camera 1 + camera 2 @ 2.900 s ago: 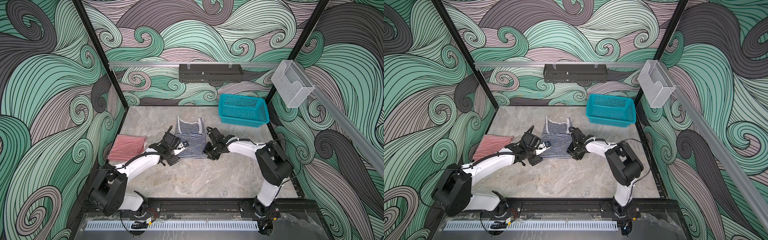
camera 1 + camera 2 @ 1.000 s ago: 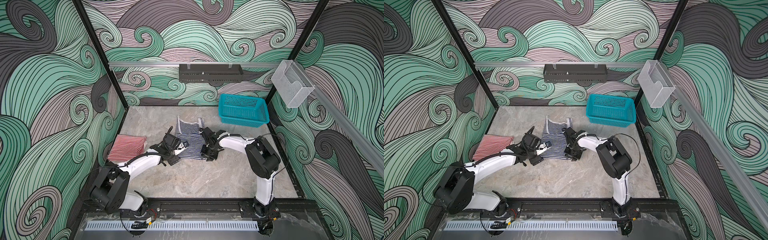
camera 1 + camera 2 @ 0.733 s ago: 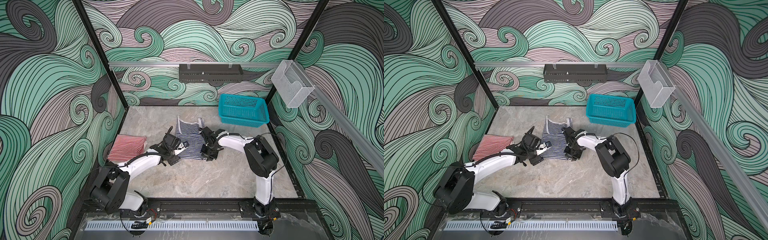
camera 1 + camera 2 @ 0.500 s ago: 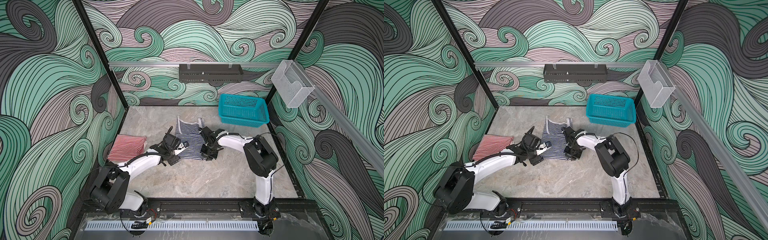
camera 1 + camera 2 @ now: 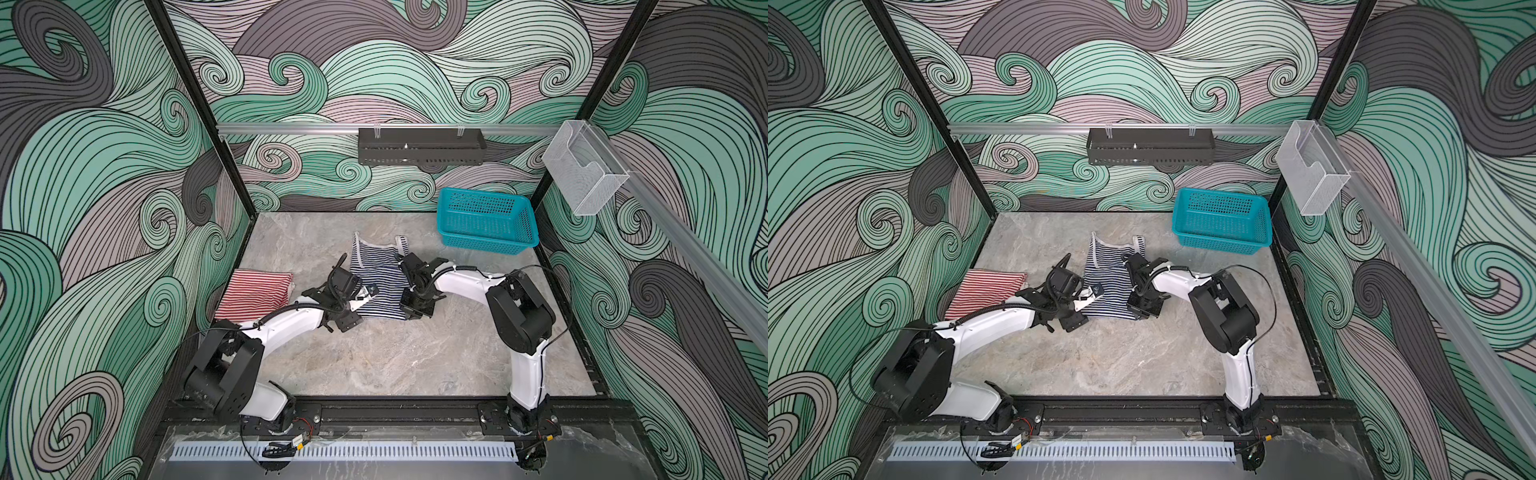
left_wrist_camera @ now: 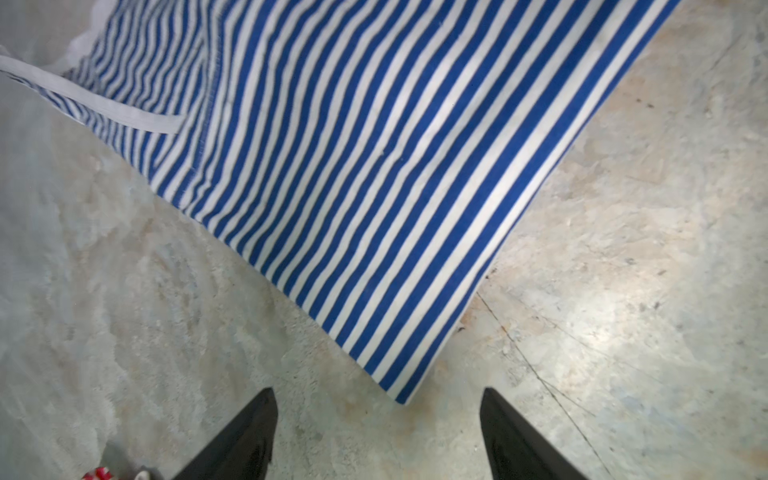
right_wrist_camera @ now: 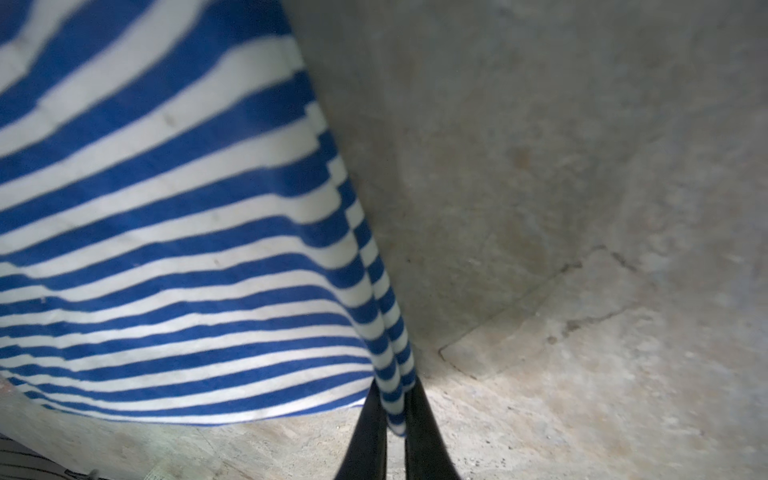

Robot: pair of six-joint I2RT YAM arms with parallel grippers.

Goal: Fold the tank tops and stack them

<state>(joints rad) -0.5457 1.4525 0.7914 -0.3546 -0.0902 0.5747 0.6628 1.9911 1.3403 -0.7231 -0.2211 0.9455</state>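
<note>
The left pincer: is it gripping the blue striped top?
No, the left pincer stands wide open, its tips flanking a corner of the blue striped top.

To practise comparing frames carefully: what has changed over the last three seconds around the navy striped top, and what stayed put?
The right pincer moved in toward the navy-and-white tank top and shut on a hem corner. The left pincer stays open by the other hem corner; the red-and-white tank top and teal basket have not moved.

You have one navy-striped tank top point(image 5: 380, 274), one red-striped tank top point(image 5: 257, 291), one teal basket point(image 5: 482, 245), two tools: left tool point(image 6: 376, 399), right tool point(image 7: 395, 415).
</note>
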